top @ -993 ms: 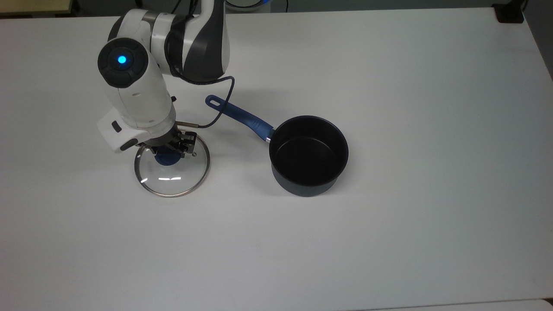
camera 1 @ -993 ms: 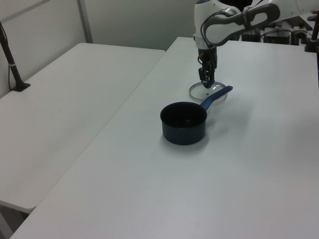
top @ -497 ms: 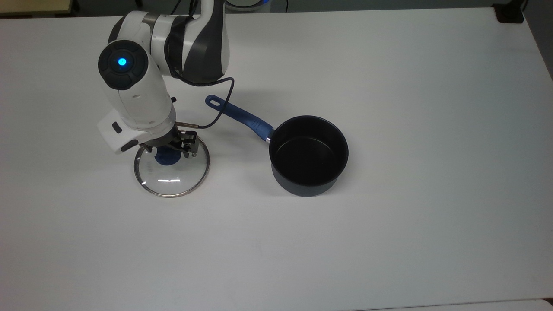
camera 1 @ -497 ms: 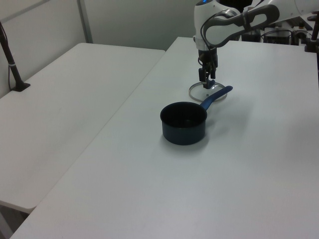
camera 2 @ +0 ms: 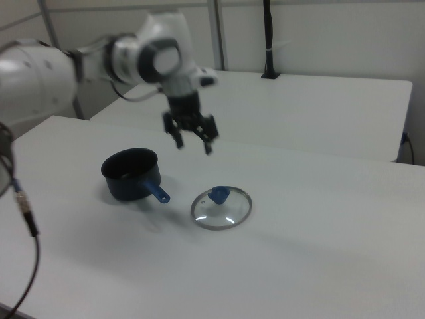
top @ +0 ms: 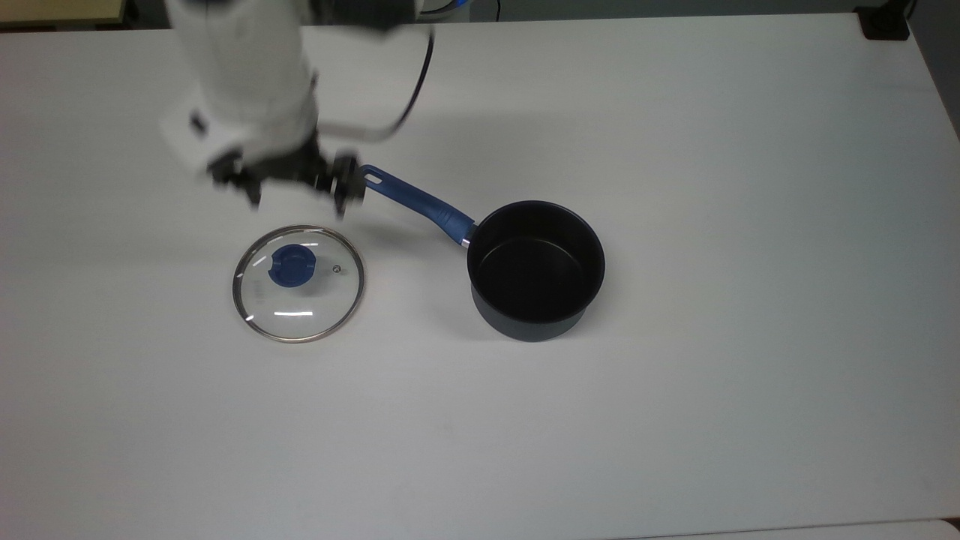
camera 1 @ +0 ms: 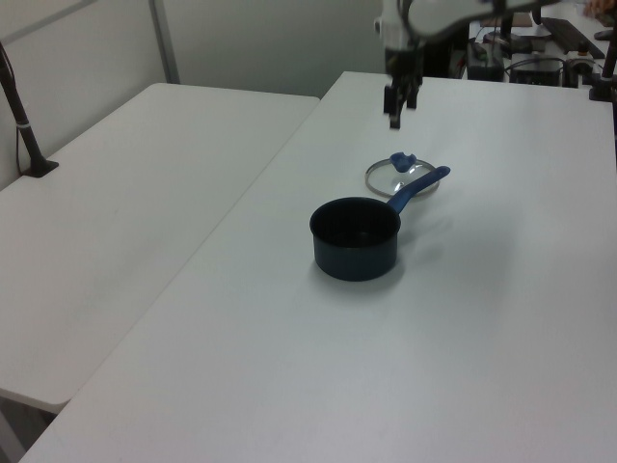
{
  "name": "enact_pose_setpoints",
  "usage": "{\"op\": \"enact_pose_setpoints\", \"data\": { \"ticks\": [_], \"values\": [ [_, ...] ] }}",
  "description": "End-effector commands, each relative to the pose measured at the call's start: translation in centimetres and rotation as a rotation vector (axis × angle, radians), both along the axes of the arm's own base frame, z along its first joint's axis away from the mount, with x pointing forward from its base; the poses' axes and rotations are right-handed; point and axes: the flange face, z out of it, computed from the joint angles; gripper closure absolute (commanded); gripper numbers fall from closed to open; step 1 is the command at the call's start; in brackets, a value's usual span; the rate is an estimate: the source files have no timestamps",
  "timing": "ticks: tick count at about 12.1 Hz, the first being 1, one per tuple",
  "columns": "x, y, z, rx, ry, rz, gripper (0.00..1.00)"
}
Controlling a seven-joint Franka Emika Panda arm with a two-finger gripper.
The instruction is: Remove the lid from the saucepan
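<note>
1. Starting at the top view's left, we see the gripper [top: 295, 191] raised above the table [top: 675, 420], its two fingers spread wide apart with nothing between them. In the right view it hangs [camera 2: 193, 140] clear above both task things, empty.

2. Next along, the lid [top: 298, 283] lies flat on the table, knob up, well apart from the pot and just beside the end of its handle. The blue knob [top: 291, 266] sits at the centre of the clear disc, with the small vent hole near it.

3. We judge the lid to be stiff, fairly light and breakable: glass in a thin metal rim. The rim lies too low against the table to pinch, and the glass face would be slick, so the knob is the one sensible place to take hold, fingers closing on its sides from above.

4. Further right, the saucepan [top: 535, 270] stands upright and open, its dark inside bare. Its long blue handle [top: 416, 202] points toward the top view's upper left, ending near the gripper.

5. We judge the pan to be rigid and the heavier piece; with the lid already off it, the task looks done.
</note>
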Motion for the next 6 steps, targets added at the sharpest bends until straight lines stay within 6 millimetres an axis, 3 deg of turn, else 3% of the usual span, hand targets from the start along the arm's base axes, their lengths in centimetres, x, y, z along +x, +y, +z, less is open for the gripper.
{"op": "enact_pose_setpoints", "data": {
  "ticks": [1, 3, 6],
  "values": [
    [-7.6, 4.6, 9.0, 0.012, 0.004, 0.039, 0.00],
    [-10.2, 7.1, 10.5, 0.015, -0.002, 0.077, 0.00],
    [-10.7, 8.6, 10.4, 0.015, 0.030, 0.100, 0.00]
  ]
}}
